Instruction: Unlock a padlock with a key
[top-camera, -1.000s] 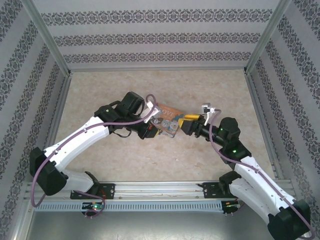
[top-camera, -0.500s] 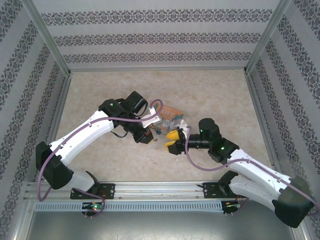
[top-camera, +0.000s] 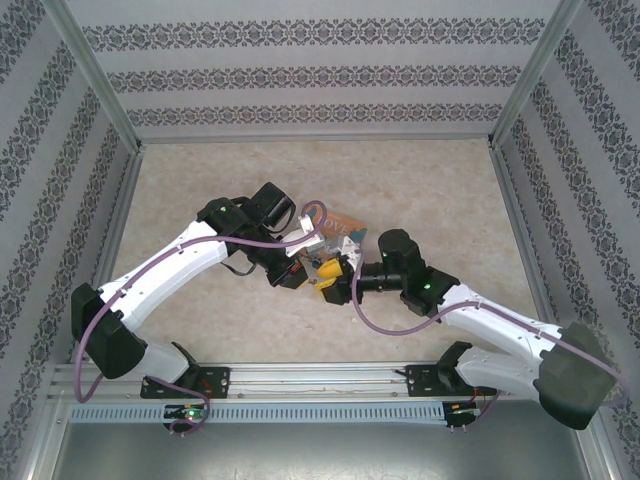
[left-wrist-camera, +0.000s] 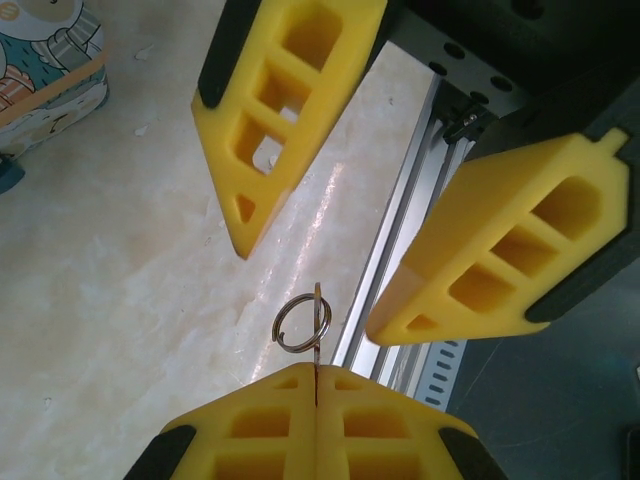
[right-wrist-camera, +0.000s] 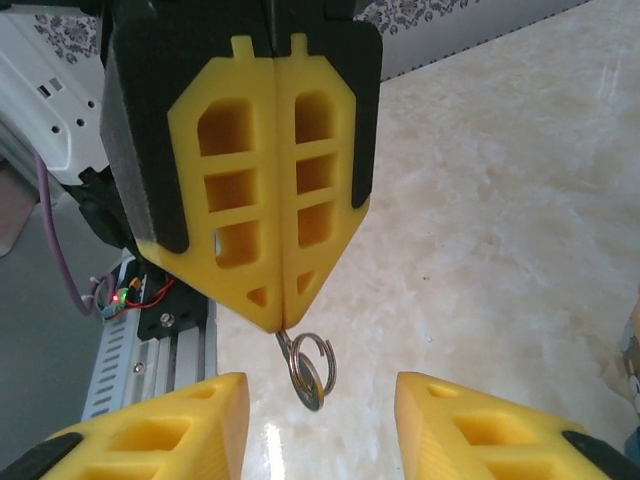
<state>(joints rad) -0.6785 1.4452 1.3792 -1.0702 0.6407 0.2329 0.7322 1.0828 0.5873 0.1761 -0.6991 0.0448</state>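
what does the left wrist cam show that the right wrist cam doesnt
Left wrist view: the cartoon-printed face of the orange box. Right wrist view: a white arm link, a purple cable and patterned wallpaper. Both: the left gripper shut on a small silvery key ring, the right gripper open either side of it without touching, the pale marbled tabletop and the aluminium rail.

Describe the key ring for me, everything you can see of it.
The key ring is a small, silvery split ring of thin wire, looking like steel. It sticks out free from the tips of the shut left tool, which pinches a thin flat metal piece joined to it. The open right tool flanks it without touching.
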